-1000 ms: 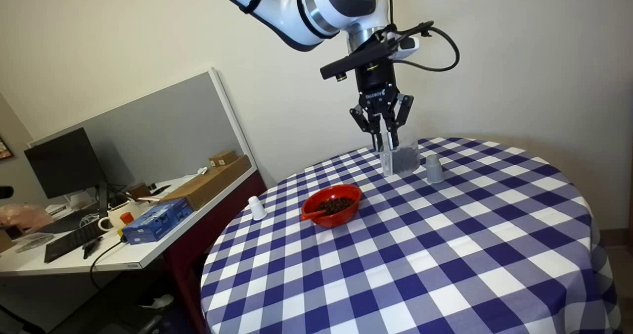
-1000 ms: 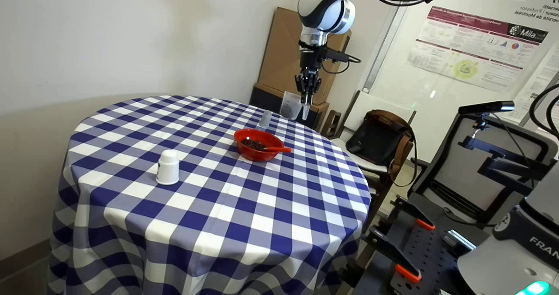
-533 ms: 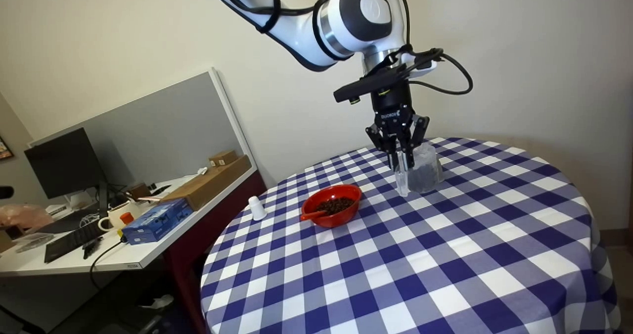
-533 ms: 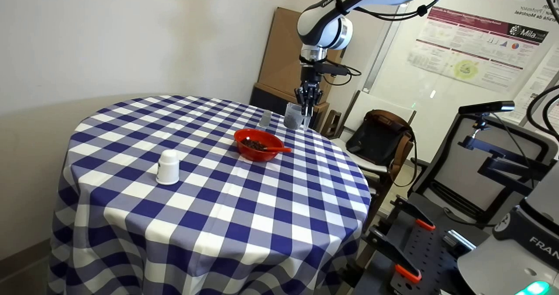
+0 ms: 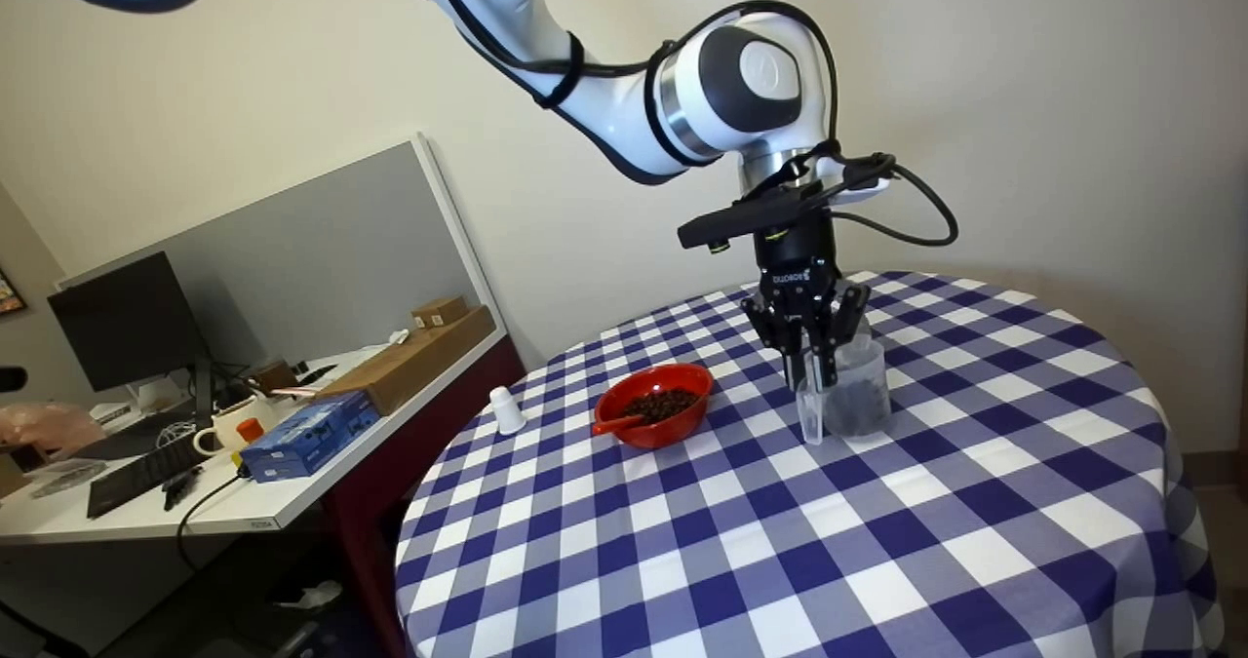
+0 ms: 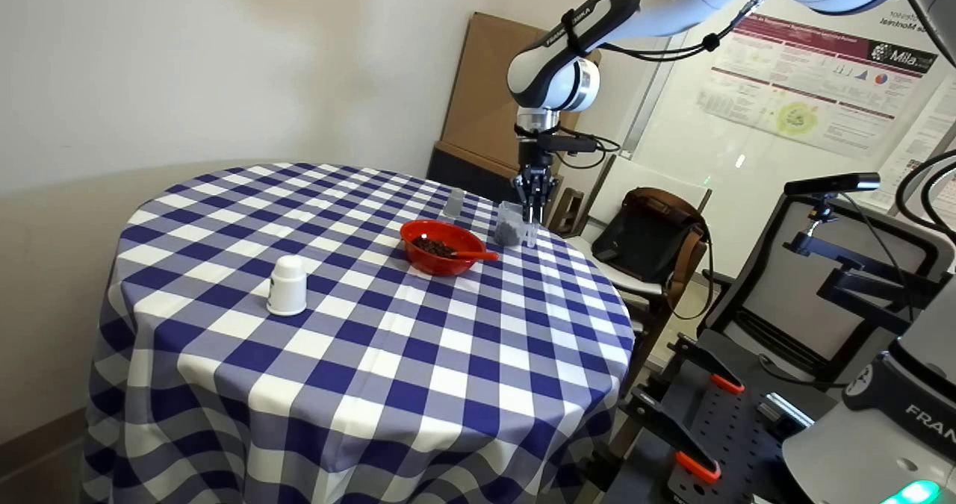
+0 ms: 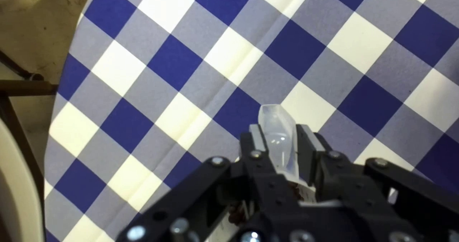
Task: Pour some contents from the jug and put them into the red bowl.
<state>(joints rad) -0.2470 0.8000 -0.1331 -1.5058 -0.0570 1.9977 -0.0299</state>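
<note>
The jug [image 5: 856,395] is grey and translucent, upright and low at the table, in both exterior views [image 6: 508,229]. I cannot tell whether its base touches the cloth. My gripper [image 5: 813,369] points down and is shut on the jug's handle, which shows between its fingers in the wrist view [image 7: 281,145]. There the gripper hides most of the jug's body; brown contents [image 7: 236,214] show through the gaps. The red bowl [image 5: 671,433] stands apart from the jug, holds brown bits and has a red utensil in it, in both exterior views [image 6: 441,266].
A small clear grey cup [image 6: 453,203] stands behind the jug, mostly hidden in an exterior view. A white cup-like item [image 6: 288,286] stands left of the bowl in both exterior views. The round table has a checkered cloth [image 5: 741,551]. A chair with a bag [image 6: 646,231] stands beside it.
My gripper has come down toward the table with the jug in it, also shifting right in an exterior view. The jug now hides most of the grey cup there. The bowl has not moved.
</note>
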